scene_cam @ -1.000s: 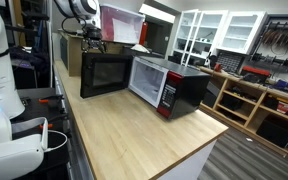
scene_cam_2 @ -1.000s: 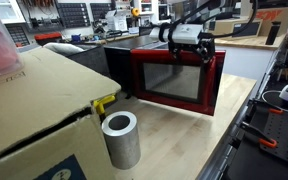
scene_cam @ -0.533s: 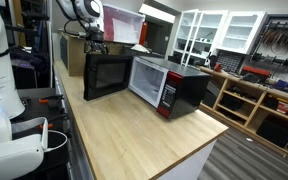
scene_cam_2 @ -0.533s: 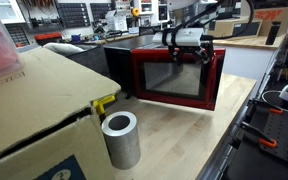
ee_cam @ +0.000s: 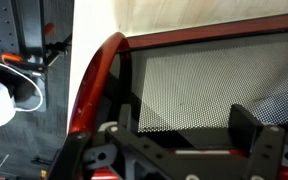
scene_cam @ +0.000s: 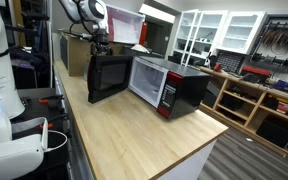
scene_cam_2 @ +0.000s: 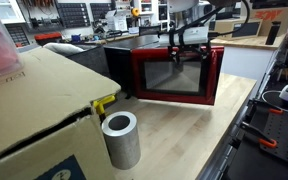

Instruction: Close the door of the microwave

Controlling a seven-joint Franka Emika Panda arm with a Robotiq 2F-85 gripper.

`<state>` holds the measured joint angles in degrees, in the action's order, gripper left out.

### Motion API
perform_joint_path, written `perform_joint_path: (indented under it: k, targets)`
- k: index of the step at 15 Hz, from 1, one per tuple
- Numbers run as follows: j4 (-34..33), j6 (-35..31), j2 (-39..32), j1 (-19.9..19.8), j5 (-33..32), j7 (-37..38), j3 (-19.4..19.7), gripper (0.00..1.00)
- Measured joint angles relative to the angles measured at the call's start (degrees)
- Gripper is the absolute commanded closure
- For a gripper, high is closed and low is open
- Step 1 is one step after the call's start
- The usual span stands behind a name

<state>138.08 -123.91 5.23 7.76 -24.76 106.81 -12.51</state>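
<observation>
The microwave (scene_cam: 170, 85) stands on a wooden countertop, with a black casing and a red front. Its door (scene_cam: 107, 77) stands open and shows its black inner face. In an exterior view the door's red outer face with the dark window (scene_cam_2: 176, 78) faces the camera. My gripper (scene_cam: 101, 44) sits at the door's top edge, which also shows in an exterior view (scene_cam_2: 187, 42). In the wrist view the gripper (ee_cam: 184, 128) is open, with its fingers (ee_cam: 246, 122) wide apart over the mesh window of the door (ee_cam: 184, 80), and nothing is held.
A large brown cardboard box (scene_cam_2: 34, 105) fills the foreground, with a grey cylinder (scene_cam_2: 120, 140) and a yellow part (scene_cam_2: 105, 102) beside it. A white robot body (scene_cam: 2, 80) stands at the counter's side. The countertop (scene_cam: 134, 135) ends at a near corner.
The door has swung a little toward the microwave, and my gripper has moved with it along its top edge.
</observation>
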Motion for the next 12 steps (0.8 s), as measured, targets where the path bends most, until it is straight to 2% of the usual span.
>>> perform_joint_path:
  k: [7, 12]
  targets:
    - [-0.7, 0.0, -0.7, -1.5, -6.4, -12.2, 2.6, 0.00]
    - [-1.5, 0.0, -1.9, -2.0, -11.6, -16.6, 3.4, 0.00]
